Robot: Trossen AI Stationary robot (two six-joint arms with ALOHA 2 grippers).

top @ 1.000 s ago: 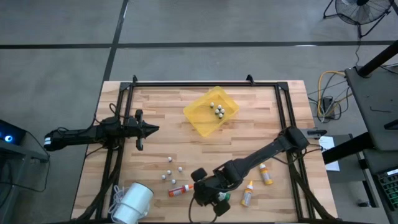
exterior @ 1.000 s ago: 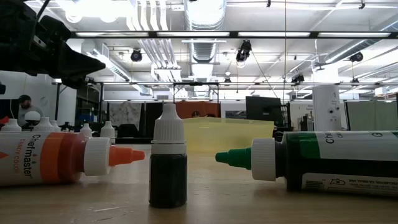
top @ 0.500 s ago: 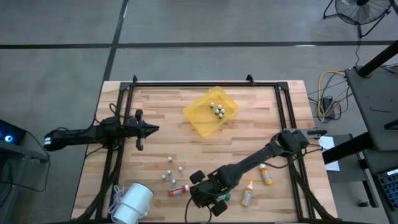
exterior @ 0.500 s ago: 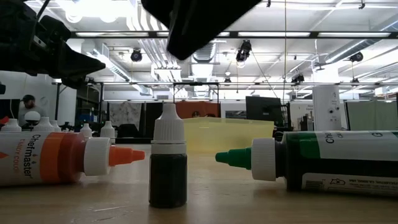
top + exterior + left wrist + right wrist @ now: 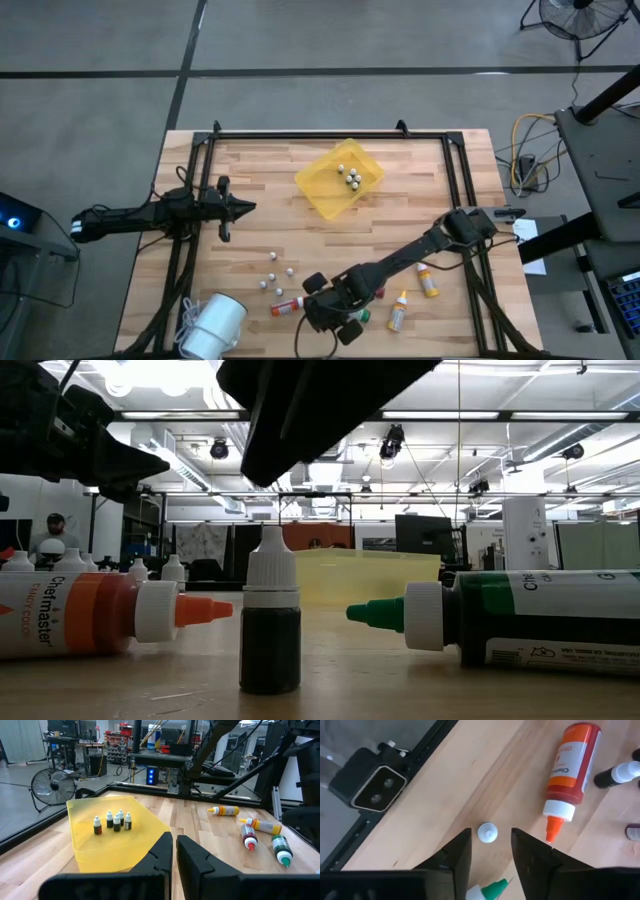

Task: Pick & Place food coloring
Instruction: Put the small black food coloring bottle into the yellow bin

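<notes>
Presently right gripper (image 5: 490, 851) hangs over upright small dropper bottle (image 5: 487, 832), fingers apart and empty, orange bottle (image 5: 567, 767) lying beside. Left gripper (image 5: 174, 851) waits over the bench (image 5: 400, 225), fingers closed

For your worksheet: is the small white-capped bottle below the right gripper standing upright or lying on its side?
Upright. The low view shows the small white-capped bottle standing on its base, cap up; the right wrist view sees its round cap from above, between the open fingers of the right gripper.

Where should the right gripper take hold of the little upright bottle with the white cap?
Probably at its white cap, coming straight down. The small bottle stands upright, slim and round, and the open right gripper above already straddles it. The orange bottle and green-capped bottle lie on either side.
</notes>
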